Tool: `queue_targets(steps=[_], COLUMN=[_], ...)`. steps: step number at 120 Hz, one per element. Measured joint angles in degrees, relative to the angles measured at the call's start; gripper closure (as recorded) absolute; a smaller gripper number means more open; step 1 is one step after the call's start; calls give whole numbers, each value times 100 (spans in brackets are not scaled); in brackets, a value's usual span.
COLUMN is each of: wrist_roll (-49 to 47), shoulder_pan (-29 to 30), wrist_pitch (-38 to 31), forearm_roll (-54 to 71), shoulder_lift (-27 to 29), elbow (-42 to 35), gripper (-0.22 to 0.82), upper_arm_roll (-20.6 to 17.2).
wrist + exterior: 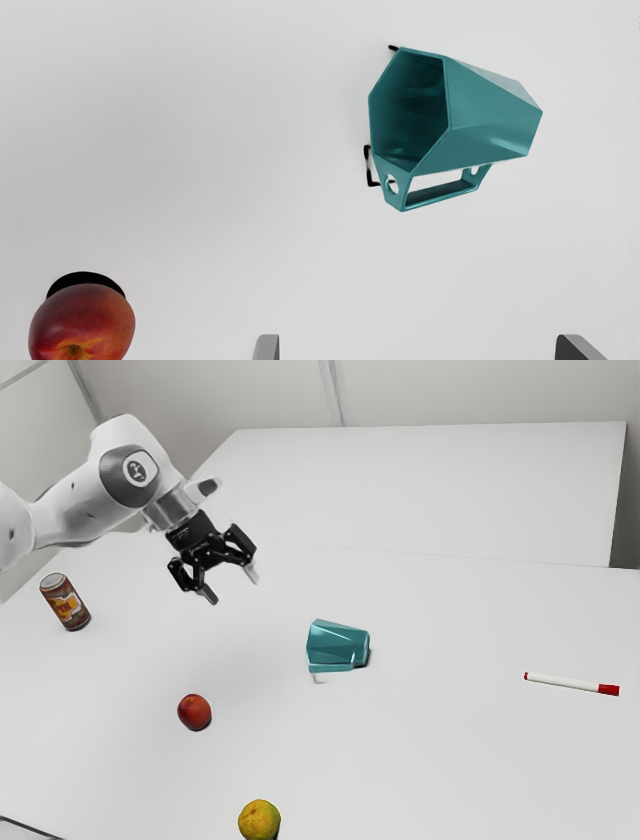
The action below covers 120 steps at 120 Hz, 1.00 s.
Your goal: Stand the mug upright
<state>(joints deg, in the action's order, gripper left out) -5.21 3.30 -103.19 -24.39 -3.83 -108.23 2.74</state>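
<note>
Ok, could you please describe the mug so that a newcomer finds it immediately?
On the white table, in the exterior view, between the peach and the marker, lies the mug, on its side. It is teal and faceted, with an angular handle. Neither neighbour has a handle: the peach is round and red, the marker thin and mostly white.

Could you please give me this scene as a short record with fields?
mug: teal, on its side, mouth open toward the peach's side
peach: red-orange, on the table
fruit: yellow-green, near the exterior view's bottom edge
can: upright
marker: white, red ends, lying flat
end effector: open, empty, above the table
</note>
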Motion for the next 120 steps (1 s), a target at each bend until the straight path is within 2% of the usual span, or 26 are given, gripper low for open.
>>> queue_targets(steps=[50,91,120], wrist_roll=[-109,-152,-174], shoulder_pan=[-75,-98,-111], wrist_pitch=[-707,-1070,-1182], forearm_roll=[-1151,-2413,-3175], shoulder_lift=[-1352,-1889,-2114], elbow=[198,327,268], gripper=[0,0,0], upper_arm_roll=[-9,-63,-385])
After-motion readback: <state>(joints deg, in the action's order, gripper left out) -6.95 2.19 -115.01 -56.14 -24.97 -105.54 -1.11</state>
